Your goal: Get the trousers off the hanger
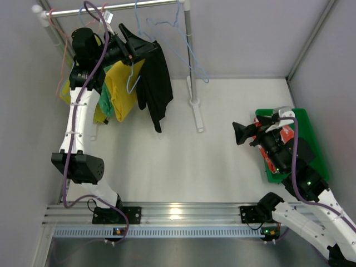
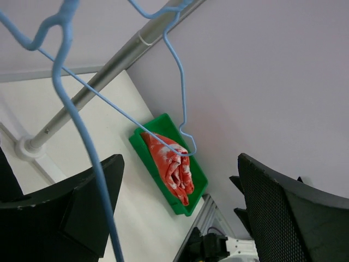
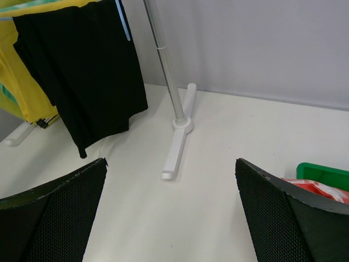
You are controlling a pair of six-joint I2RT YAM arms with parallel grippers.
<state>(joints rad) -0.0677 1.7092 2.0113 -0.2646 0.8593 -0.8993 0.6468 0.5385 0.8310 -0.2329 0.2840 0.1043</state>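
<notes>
the left end effector [image 1: 136, 43] is up at the rack rail [image 1: 144, 4], fingers spread wide and pinching nothing. blue wire hangers [image 2: 84, 136] hang bare on the rail, and one crosses just in front of a finger. the black trousers [image 1: 156, 83] hang just beside the end effector, at the right edge of the clothes cluster, with yellow pairs [image 1: 121, 92] touching on their left (what carries them i cannot tell). right of them stands the rack post [image 3: 162, 60], then open table [image 1: 222, 183] runs out to the green tray [image 1: 308, 133] by the right wall. the red-orange trousers [image 2: 172, 166] lie folded in that tray. the right end effector [image 1: 240, 133] hovers at the tray's left edge, fingers spread, holding nothing.
</notes>
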